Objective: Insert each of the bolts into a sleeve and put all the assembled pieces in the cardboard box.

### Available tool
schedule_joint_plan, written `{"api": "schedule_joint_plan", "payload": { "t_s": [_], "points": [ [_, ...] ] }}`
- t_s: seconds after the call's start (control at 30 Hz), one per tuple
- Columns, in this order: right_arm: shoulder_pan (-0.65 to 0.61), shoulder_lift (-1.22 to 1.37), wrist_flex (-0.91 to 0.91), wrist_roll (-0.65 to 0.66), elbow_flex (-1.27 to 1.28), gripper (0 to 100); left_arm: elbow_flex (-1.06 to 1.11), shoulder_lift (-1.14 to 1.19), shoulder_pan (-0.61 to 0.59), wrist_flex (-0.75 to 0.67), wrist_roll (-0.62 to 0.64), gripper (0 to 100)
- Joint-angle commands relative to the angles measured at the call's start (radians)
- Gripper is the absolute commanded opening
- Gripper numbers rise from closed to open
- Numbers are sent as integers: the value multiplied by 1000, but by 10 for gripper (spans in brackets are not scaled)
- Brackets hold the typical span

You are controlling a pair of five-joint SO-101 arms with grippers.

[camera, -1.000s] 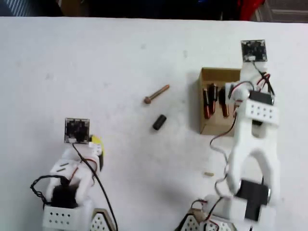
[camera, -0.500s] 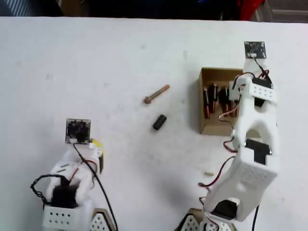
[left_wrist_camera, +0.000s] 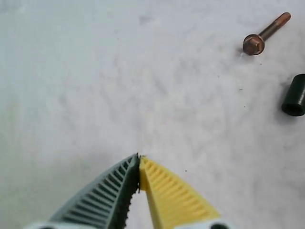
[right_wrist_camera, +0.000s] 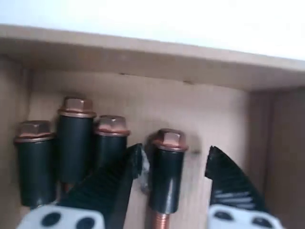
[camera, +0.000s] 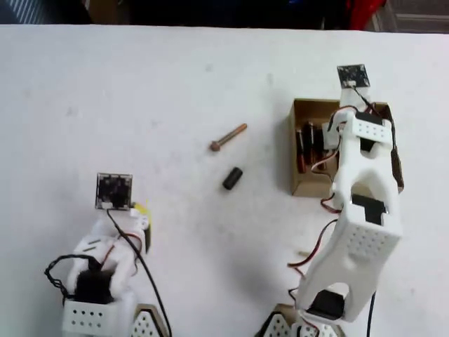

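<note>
Your right gripper point(right_wrist_camera: 175, 151) stands wide inside the brown cardboard box point(camera: 302, 111). Its ribbed black jaws flank one assembled piece point(right_wrist_camera: 165, 179), with a gap at one jaw. Three more copper-headed, black-sleeved pieces point(right_wrist_camera: 75, 138) lie alongside. Your left gripper point(left_wrist_camera: 139, 161) is pinched closed, toothed grey and yellow jaws meeting. On the white table point(camera: 140, 84), the loose copper hex-headed bolt point(camera: 228, 137) lies at the box's 9 o'clock. The smooth black cylindrical sleeve point(camera: 232, 178) is at the bolt's 6 o'clock, apart.

A copper bolt point(camera: 229, 137) and black sleeve point(camera: 232, 178) lie apart outside the cardboard box point(camera: 309, 109) holding four assembled pieces point(right_wrist_camera: 75, 138).
</note>
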Motion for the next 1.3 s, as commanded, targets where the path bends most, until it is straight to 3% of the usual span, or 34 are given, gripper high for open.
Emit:
{"api": "schedule_joint_plan", "payload": {
  "t_s": [0.0, 0.3, 0.63, 0.77, 1.0, 1.27],
  "points": [
    [-31, -131, 31, 9, -52, 173, -2, -4, -7, 2, -12, 24],
    [-130, -361, 186, 6, -49, 149, -2, -4, -7, 2, -12, 24],
    [-363, -538, 501, 3, -46, 149, -2, -4, -7, 3, -12, 24],
    [-455, -565, 616, -75, -46, 149, -2, -4, -7, 3, -12, 24],
    [-581, -639, 785, -86, -48, 149, -2, -4, -7, 3, -12, 24],
    [-667, -929, 906, -86, -23, 149, -2, -4, -7, 3, -12, 24]
  ]
}}
